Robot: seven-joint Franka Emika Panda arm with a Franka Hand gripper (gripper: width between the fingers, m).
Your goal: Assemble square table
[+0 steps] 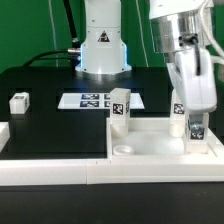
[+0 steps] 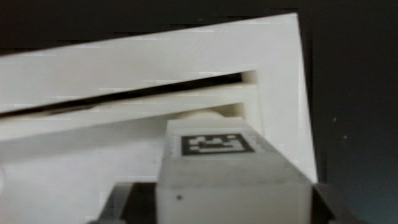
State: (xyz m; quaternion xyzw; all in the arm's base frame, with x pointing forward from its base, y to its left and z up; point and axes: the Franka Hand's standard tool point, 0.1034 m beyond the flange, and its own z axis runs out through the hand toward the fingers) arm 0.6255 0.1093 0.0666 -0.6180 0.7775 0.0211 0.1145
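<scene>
One leg [image 1: 194, 118] is in the pincer [image 1: 196, 130], held upright with its long axis vertical, right over the near corner of the top [image 1: 150, 148] on the exterior view's right. The wrist view shows the same leg [image 2: 228, 165] clamped between the two fingers [image 2: 128, 203], tag facing the camera, with the top's rim [image 2: 267, 95] just beyond it. From where I stand the leg looks touching or just above the top's floor; I cannot tell which. The coming move, I judge, turns on this: the corner lies straight below the pincer, so the leg goes down along its own axis.

Counting: one top, sitting at the desk's [image 1: 50, 120] near edge; four legs in sight. The second leg [image 1: 120, 108] stands at the top's far corner on the exterior view's left, the third [image 1: 19, 101] lies loose, well apart. A fourth stands upright next to the pincer. The marker board [image 1: 92, 100] lies behind.
</scene>
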